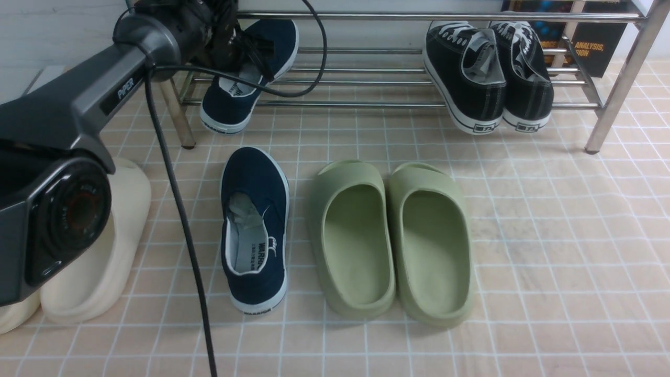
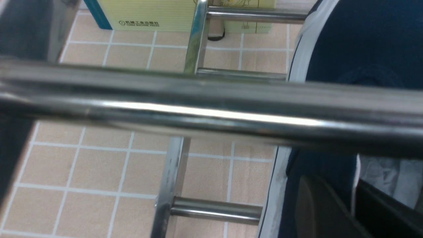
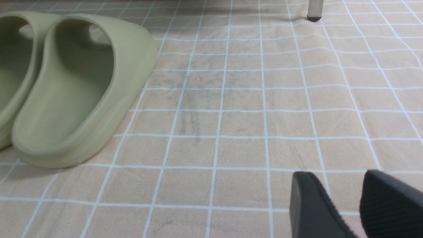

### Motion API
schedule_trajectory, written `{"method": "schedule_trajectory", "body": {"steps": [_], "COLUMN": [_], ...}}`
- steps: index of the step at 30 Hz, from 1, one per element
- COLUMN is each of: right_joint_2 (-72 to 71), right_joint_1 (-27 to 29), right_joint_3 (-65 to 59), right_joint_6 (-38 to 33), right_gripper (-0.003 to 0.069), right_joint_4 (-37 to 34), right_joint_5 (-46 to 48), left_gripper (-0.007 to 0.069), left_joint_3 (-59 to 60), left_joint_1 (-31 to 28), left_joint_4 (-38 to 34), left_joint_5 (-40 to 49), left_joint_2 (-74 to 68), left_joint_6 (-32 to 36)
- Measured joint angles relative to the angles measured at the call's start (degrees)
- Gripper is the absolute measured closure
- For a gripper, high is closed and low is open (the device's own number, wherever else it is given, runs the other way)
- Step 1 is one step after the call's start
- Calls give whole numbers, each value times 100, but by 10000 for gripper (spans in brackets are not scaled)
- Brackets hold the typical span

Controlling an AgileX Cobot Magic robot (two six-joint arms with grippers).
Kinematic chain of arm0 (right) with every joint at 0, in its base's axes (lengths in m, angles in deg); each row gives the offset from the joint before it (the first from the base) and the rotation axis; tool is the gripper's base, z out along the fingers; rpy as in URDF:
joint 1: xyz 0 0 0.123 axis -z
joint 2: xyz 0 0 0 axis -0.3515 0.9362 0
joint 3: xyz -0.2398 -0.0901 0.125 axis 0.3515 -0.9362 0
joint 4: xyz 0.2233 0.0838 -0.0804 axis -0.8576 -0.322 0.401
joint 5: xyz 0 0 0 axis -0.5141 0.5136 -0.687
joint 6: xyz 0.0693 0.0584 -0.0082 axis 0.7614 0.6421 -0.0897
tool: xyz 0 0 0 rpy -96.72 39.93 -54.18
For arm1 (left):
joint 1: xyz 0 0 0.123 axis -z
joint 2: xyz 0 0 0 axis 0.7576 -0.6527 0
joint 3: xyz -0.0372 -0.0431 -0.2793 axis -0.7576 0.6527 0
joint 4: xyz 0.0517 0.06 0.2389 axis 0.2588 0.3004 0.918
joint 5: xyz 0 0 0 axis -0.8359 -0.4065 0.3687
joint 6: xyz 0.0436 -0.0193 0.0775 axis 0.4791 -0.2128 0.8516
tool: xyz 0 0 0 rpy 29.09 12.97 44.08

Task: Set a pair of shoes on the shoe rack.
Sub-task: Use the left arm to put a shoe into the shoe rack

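Front view gives us one shoe [image 1: 233, 102] on the rack [image 1: 366, 103], left end effector [image 2: 353, 198] astride its collar, grip unclear, right end effector [image 3: 343, 188] open and empty, while the other shoe [image 1: 255, 230] lies on the floor [image 1: 523, 262], toe toward the rack, nearer our left side.

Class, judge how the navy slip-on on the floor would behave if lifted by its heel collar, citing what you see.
The navy slip-on has a canvas upper and crumpled insole, so its collar would probably fold when pinched. Its flat white rubber sole likely grips the floor, resisting a push; rolling seems unlikely.
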Motion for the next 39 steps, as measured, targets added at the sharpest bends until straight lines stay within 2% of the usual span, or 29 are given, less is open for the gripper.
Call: {"method": "schedule_trajectory", "body": {"steps": [2, 4, 5, 8, 11, 15, 17, 18, 20, 22, 24, 28, 31, 34, 35, 39], "right_joint_2": [0, 0, 0, 0, 0, 0, 0, 0, 0, 0, 0, 0, 0, 0, 0, 0], "right_joint_1": [0, 0, 0, 0, 0, 0, 0, 0, 0, 0, 0, 0, 0, 0, 0, 0], "right_joint_3": [0, 0, 0, 0, 0, 0, 0, 0, 0, 0, 0, 0, 0, 0, 0, 0], "right_joint_6": [0, 0, 0, 0, 0, 0, 0, 0, 0, 0, 0, 0, 0, 0, 0, 0], "right_gripper": [420, 420, 420, 420, 420, 420, 420, 420, 420, 420, 420, 420, 420, 420, 420, 419], "right_joint_4": [0, 0, 0, 0, 0, 0, 0, 0, 0, 0, 0, 0, 0, 0, 0, 0], "right_joint_5": [0, 0, 0, 0, 0, 0, 0, 0, 0, 0, 0, 0, 0, 0, 0, 0], "left_gripper": [399, 337, 272, 207, 188, 243, 323, 386, 469, 555, 602, 622, 622, 622, 622, 622], "left_joint_3": [-6, -6, -6, -6, -17, -31, -42, -42, -52, -9, 214, 746, 906, 929, 947, 958], "left_joint_1": [0, 0, 0, 5, 5, 5, 5, 5, 5, 5, 5, 10, 12, 12, 17, 23], "left_joint_4": [-6, -44, -94, -138, -145, -400, -758, -986, -1273, -1544, -1773, -2023, -1922, -1796, -1667, -1495], "left_joint_5": [-89, -86, 1, 405, 916, 1814, 2379, 2757, 3146, 3275, 3275, 3228, 2861, 2359, 1928, 1602], "left_joint_2": [0, 15, 79, 261, 514, 932, 1171, 1270, 1358, 1359, 1335, 1163, 950, 839, 816, 833], "left_joint_6": [-147, -174, -174, -136, 129, 1081, 1665, 1944, 2193, 2425, 2591, 2717, 2650, 2396, 2122, 1628]}}
